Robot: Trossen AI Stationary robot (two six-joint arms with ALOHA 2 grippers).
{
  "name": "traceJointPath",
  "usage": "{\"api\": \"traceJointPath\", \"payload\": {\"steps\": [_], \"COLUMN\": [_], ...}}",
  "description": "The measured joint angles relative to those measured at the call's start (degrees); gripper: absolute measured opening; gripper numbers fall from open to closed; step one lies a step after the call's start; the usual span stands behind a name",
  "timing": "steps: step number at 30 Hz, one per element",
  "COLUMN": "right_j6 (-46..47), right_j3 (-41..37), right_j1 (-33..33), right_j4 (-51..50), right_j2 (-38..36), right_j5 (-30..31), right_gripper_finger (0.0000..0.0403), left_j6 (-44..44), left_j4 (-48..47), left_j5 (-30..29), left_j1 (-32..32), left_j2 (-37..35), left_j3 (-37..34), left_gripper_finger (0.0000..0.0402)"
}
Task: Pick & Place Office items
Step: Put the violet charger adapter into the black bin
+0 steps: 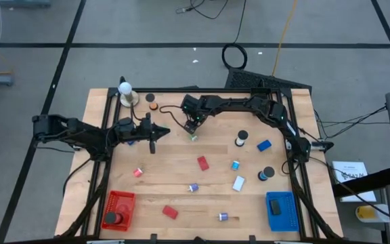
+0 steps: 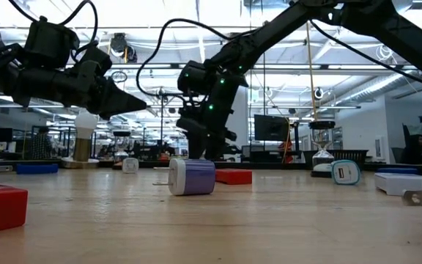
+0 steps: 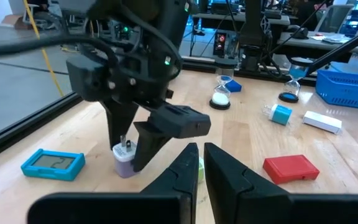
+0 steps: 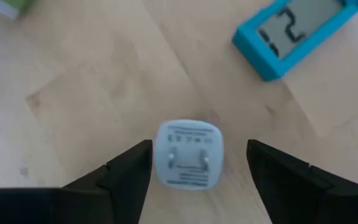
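A small lilac-and-white plug adapter stands on the table with its two prongs up, also visible in the left wrist view as the adapter. My right gripper hangs over it, open, fingers slanting down, one on each side, with a gap showing on at least one side. In the high view my right gripper is at the table's far middle. My left gripper hovers shut just to its left, pointing at it, holding nothing. A blue display piece and a green bit lie close by.
More office items lie scattered: red blocks, a white block, black-capped hourglasses. A red basket sits near left and a blue basket near right. A white ball on its tan base stands far left.
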Motion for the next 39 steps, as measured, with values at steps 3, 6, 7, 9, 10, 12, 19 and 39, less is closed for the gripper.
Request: {"api": "traceJointPath", "payload": {"steps": [3,6,7,9,10,12,19,39], "right_j6": [0.0,0.0,0.0,-0.1,-0.1,0.1,2.7,5.5], "right_j3": [0.0,0.0,0.0,0.0,0.0,0.0,-0.1,-0.2], "right_j1": [-0.1,-0.1,-0.1,-0.1,-0.1,-0.1,-0.9,-2.2], "right_j4": [0.9,1.1,1.2,1.3,1.3,1.2,0.2,-22.8], "right_j2": [0.0,0.0,0.0,0.0,0.0,0.0,-1.9,-17.9], "right_j5": [0.0,0.1,0.1,0.1,0.0,0.1,0.1,5.7], "right_gripper_finger": [0.0235,0.0220,0.0215,0.0204,0.0199,0.0189,0.0139,0.0148], "left_j6": [0.0,0.0,0.0,0.0,0.0,0.0,-0.1,-1.1], "left_j4": [-0.1,-0.1,-0.1,-0.1,-0.1,-0.1,-0.9,-2.2], "left_j5": [0.0,0.0,0.0,0.0,0.0,0.0,0.0,0.1], "left_j1": [0.0,0.0,0.0,0.0,0.0,0.0,0.0,-0.2], "left_j2": [0.0,0.0,0.0,0.0,0.0,0.0,0.0,0.0], "left_j3": [0.0,0.0,0.0,0.0,0.0,0.0,0.0,0.0], "left_gripper_finger": [0.0033,0.0033,0.0033,0.0033,0.0033,0.0033,0.0033,0.0033]}}
